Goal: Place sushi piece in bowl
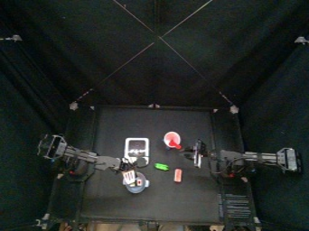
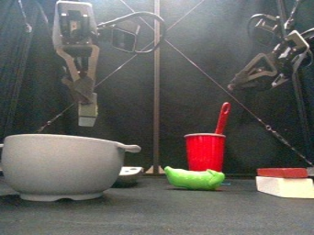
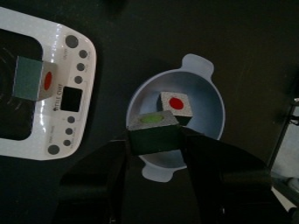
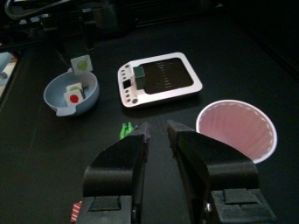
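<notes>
My left gripper (image 3: 158, 144) is shut on a small whitish sushi piece (image 3: 156, 137) and holds it above the light-blue bowl (image 3: 201, 122). In the front view the held piece (image 2: 87, 115) hangs clear above the bowl's rim (image 2: 61, 139), under the left gripper (image 2: 84, 99). Another whitish piece with a red spot (image 3: 177, 101) lies inside the bowl. From above, the bowl (image 1: 137, 187) is at the table's front left, with the left gripper (image 1: 130, 173) over it. My right gripper (image 4: 160, 133) is open and empty, hanging at the right (image 1: 201, 155).
A white toy cooktop (image 1: 136, 146) with a small piece (image 3: 33, 77) on it stands behind the bowl. A red cup (image 1: 173, 140) is beside the cooktop. A small green toy vegetable and a small red block (image 1: 176, 174) lie mid-table.
</notes>
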